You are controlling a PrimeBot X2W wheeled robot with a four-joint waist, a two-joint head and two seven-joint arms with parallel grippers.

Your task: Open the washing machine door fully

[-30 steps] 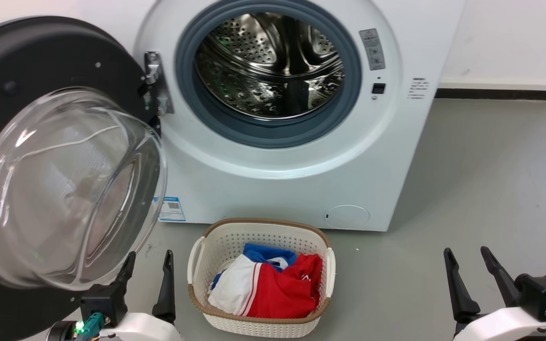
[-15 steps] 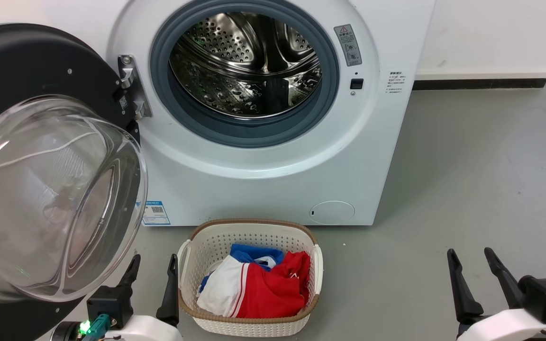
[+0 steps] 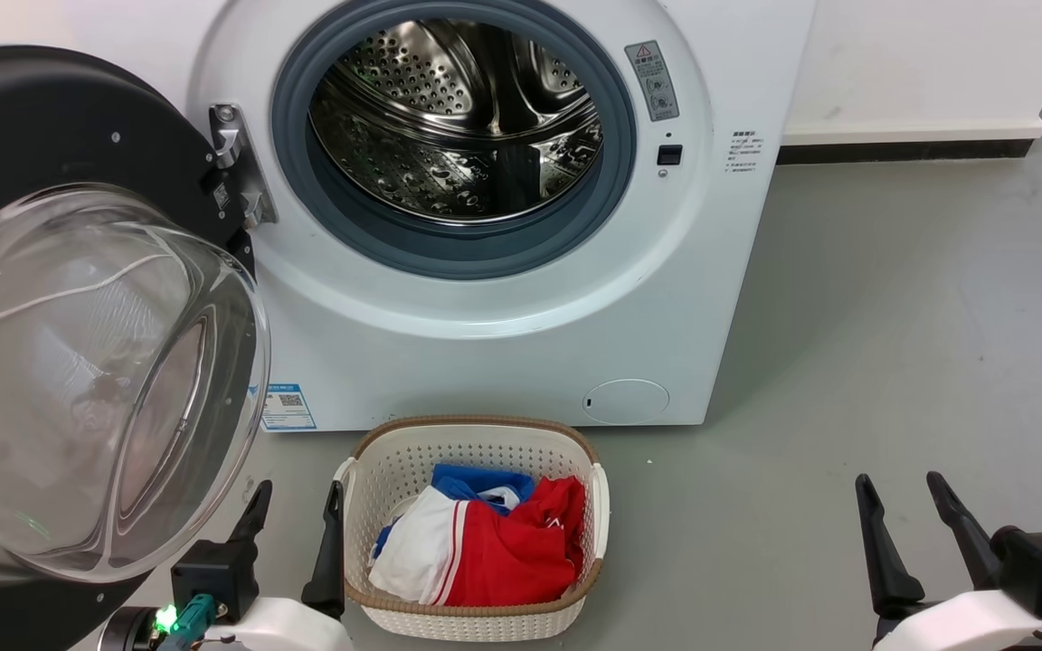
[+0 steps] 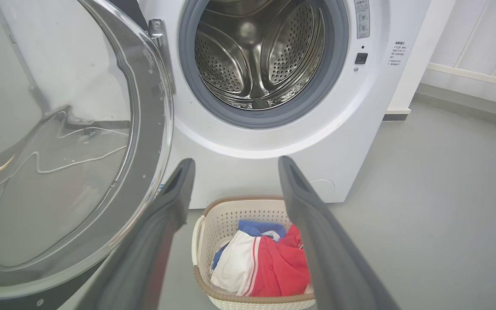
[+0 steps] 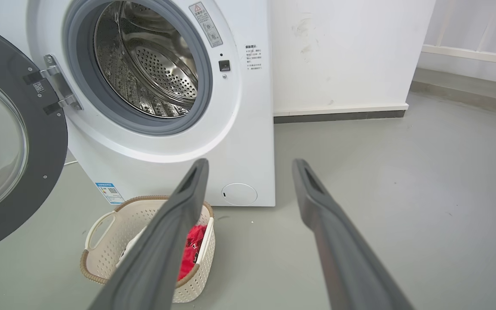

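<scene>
Showing washing machine door (image 3: pixel 96 380) hanging wide at left of washing machine (image 3: pixel 503 344), drum exposed. Left gripper (image 3: pixel 299 493) spread, empty, just beside door's lower edge. Right gripper (image 3: pixel 899 484) spread, empty, well apart. Risk: left arm mvmt clips glass bowl, nudges door shutward, or snags laundry basket (image 3: pixel 476 421).

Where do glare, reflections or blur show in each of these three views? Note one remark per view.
Head view: pale reflections streak the glass of the washing machine door; highlights glint on the steel drum. Left wrist view: the left gripper looks soft-edged, the laundry basket sharp. Right wrist view: the right gripper blurs toward the bottom edge; the washing machine is crisp.
</scene>
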